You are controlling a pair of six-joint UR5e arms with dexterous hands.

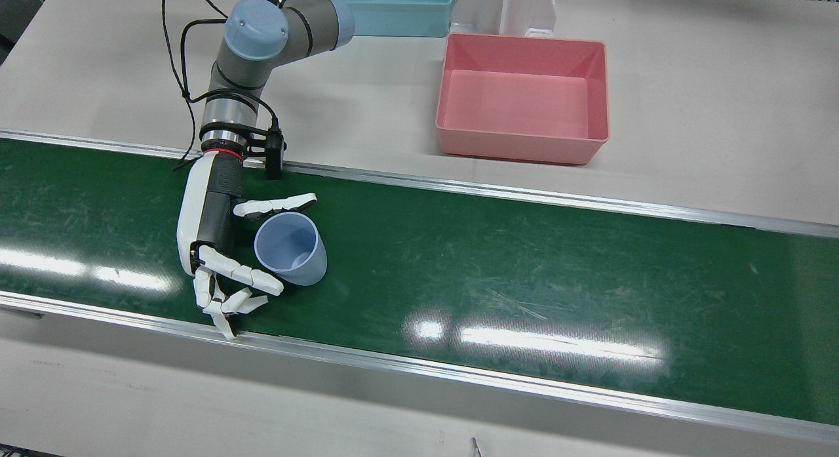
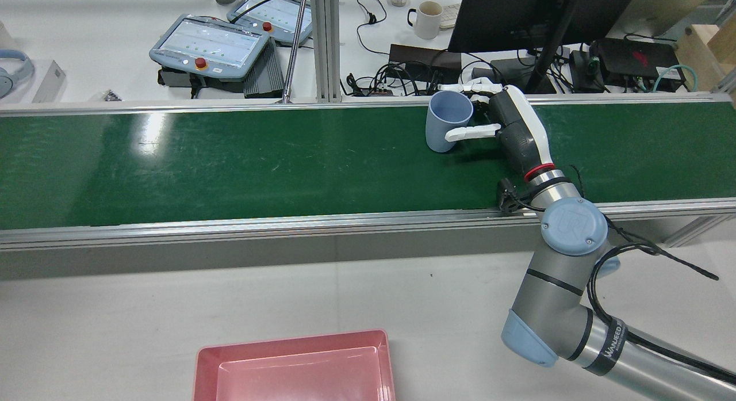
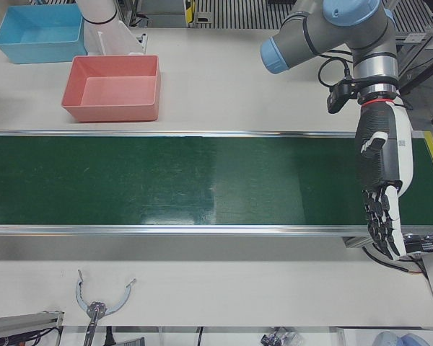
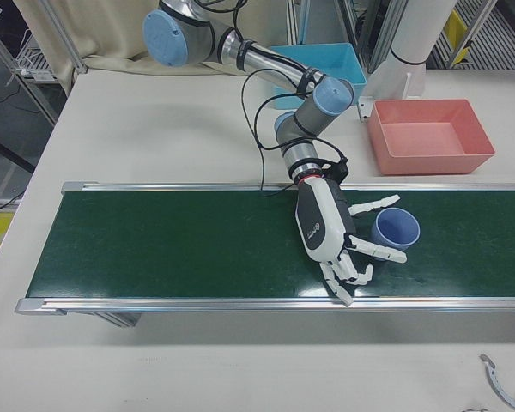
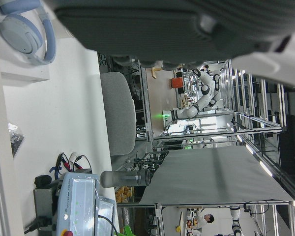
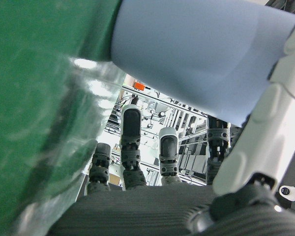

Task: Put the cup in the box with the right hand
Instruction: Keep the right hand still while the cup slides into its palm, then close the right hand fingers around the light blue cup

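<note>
A pale blue cup [image 1: 290, 248] [image 2: 447, 122] [image 4: 396, 230] stands upright on the green belt [image 1: 524, 273]. My right hand [image 1: 219, 247] [image 2: 512, 128] [image 4: 330, 232] lies beside it, open, palm toward the cup. The thumb runs along one side of the cup and a long finger along the other; the remaining fingers stretch loosely toward the belt's near rail. In the right hand view the cup [image 6: 201, 54] fills the space just before the palm. My left hand [image 3: 381, 191] hangs open over the belt's other end, holding nothing. The pink box [image 1: 600, 90] [image 3: 72, 108] sits empty on the white table.
A light blue box [image 1: 383, 21] stands behind the pink one, next to a white pedestal [image 1: 524, 8]. Aluminium rails [image 1: 524, 193] border the belt on both sides. Beyond the belt in the rear view lie teach pendants [image 2: 213, 44], cables and a mug [image 2: 426, 18].
</note>
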